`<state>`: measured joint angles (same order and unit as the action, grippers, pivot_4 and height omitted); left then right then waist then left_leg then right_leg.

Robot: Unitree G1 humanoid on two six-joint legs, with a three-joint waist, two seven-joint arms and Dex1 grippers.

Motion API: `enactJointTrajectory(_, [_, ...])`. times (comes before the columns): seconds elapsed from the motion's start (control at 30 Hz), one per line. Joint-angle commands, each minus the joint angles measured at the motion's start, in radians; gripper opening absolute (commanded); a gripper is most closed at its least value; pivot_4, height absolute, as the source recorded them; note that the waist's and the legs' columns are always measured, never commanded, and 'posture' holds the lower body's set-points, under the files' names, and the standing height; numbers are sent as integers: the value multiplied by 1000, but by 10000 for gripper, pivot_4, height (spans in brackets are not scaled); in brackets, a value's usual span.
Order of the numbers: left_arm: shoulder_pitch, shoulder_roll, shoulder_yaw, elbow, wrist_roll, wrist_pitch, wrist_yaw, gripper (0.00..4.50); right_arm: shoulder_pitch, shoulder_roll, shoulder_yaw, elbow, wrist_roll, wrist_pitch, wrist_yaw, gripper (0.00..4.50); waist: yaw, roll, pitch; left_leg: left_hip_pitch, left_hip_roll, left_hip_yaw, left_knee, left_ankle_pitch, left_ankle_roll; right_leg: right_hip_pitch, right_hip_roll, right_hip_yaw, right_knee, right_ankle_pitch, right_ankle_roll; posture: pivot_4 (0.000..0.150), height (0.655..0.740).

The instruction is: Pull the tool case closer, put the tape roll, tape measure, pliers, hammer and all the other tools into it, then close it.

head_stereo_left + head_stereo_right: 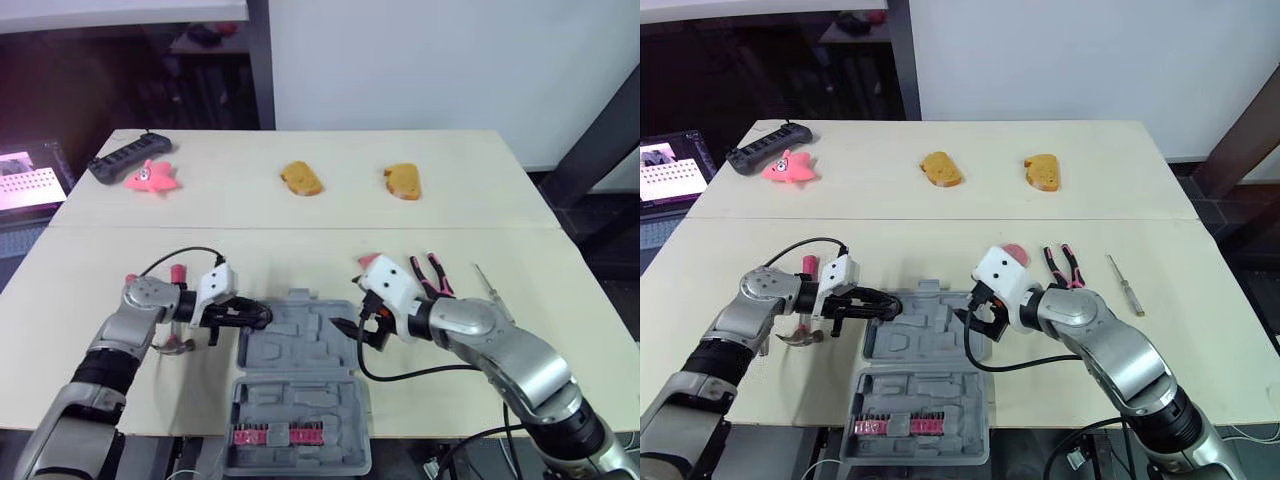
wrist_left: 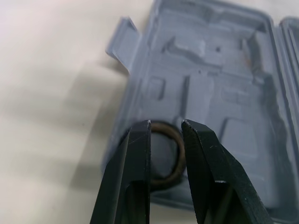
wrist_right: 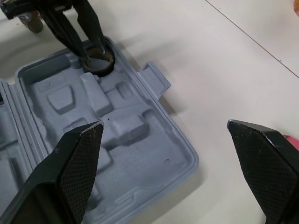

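Left gripper (image 2: 166, 123) pinches the tape roll (image 3: 99, 70) at the far-left corner of the tool case (image 1: 300, 345) (lid open). Right gripper (image 3: 164, 125) gapes wide.

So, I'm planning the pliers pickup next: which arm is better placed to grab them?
Right. The pliers lie beside the open right gripper, on that side of the tool case. The left gripper is across the case, shut on the tape roll.
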<state>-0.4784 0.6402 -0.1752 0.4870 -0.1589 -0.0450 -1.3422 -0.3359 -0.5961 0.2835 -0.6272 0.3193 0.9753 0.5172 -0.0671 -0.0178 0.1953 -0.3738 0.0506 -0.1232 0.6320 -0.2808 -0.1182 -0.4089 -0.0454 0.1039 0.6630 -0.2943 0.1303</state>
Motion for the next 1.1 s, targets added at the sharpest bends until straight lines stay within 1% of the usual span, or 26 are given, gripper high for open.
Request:
enactJointTrajectory(0.03, [-22,-4,1,26,35,-49,29,11195,-6,3,-18,-35,3,-2,-1,45000,1,0,0,0,0,0,0,0,0,0,0,0,0,0,0,1500,7400])
enactJointTrajectory(0.37, [-32,-9,-47,71,129,-65,56,11195,-4,3,-24,-43,7,11,-5,45000,-1,0,0,1,0,0,0,0,0,0,0,0,0,0,0,1500,7400])
enactJointTrajectory(0.57, [-35,-7,-54,68,139,-45,61,11195,-4,1,-29,-43,6,12,-4,45000,0,1,0,1,0,0,0,0,0,1,0,0,0,0,0,1500,7400])
enactJointTrajectory(0.7, [-45,-12,-25,37,100,-16,60,11195,-6,1,-36,-38,4,4,-5,45000,0,1,0,1,0,0,0,0,0,1,0,0,0,0,0,1500,7400])
enactJointTrajectory(0.87, [-52,4,33,-56,23,42,48,11195,-2,-1,-70,-42,11,-21,5,45000,0,0,0,0,0,0,0,0,0,1,0,0,0,0,0,1500,7400])
enactJointTrajectory(1.0, [-33,63,110,-227,-90,194,12,11195,20,-19,-150,-47,39,-54,32,45000,0,0,0,0,0,0,0,0,0,0,0,0,0,0,0,1500,7400])
enactJointTrajectory(1.1, [-3,137,207,-309,-185,335,15,11195,92,-73,-252,-41,60,-98,80,45000,0,0,0,0,0,0,-1,0,0,0,0,0,0,0,0,1500,7400])
